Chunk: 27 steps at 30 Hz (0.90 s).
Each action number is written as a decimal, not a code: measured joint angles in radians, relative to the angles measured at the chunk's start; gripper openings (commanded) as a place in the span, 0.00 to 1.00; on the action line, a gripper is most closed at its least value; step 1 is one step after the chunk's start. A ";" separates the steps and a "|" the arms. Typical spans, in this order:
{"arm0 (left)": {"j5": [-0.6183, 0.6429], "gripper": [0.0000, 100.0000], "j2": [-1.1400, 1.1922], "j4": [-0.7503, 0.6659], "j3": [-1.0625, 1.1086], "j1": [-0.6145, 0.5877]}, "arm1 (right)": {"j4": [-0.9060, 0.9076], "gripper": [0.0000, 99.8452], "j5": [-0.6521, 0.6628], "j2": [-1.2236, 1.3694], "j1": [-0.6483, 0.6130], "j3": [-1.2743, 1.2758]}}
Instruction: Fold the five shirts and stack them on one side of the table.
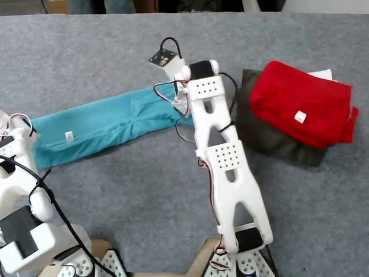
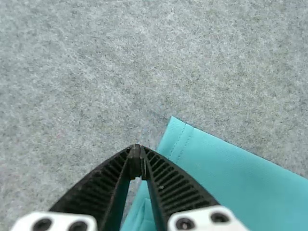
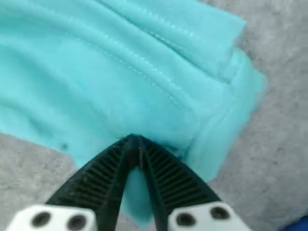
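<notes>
Teal strip, an arm at each end.
High view: the teal shirt (image 1: 109,124) lies long-ways across the bench (image 1: 115,52), and the red shirt (image 1: 300,101) tops the stack near the right edge. Left wrist: the left pincer (image 2: 137,154) is pressed together, empty, beside the shirt's edge. Right wrist: the right pincer (image 3: 136,144) pinches bunched teal cloth.

Left claw (image 2: 137,154) pinched closed; right claw (image 3: 135,142) likewise — its arm (image 1: 228,167) outstretched.
</notes>
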 measured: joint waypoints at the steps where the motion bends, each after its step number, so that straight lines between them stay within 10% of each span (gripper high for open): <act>1: 0.000 0.03 0.000 0.000 0.000 0.000 | 0.000 0.01 -0.002 -0.025 0.002 -0.002; 7: -0.006 0.03 -0.002 0.043 -0.046 -0.008 | 0.000 0.01 -0.006 -0.245 0.000 0.000; 17: -0.143 0.17 -0.189 0.568 -0.315 0.046 | 0.002 0.01 -0.160 -0.485 0.000 0.175; 27: -0.210 0.27 0.345 0.870 -0.594 -0.031 | 0.002 0.01 -0.164 -0.542 0.021 0.474</act>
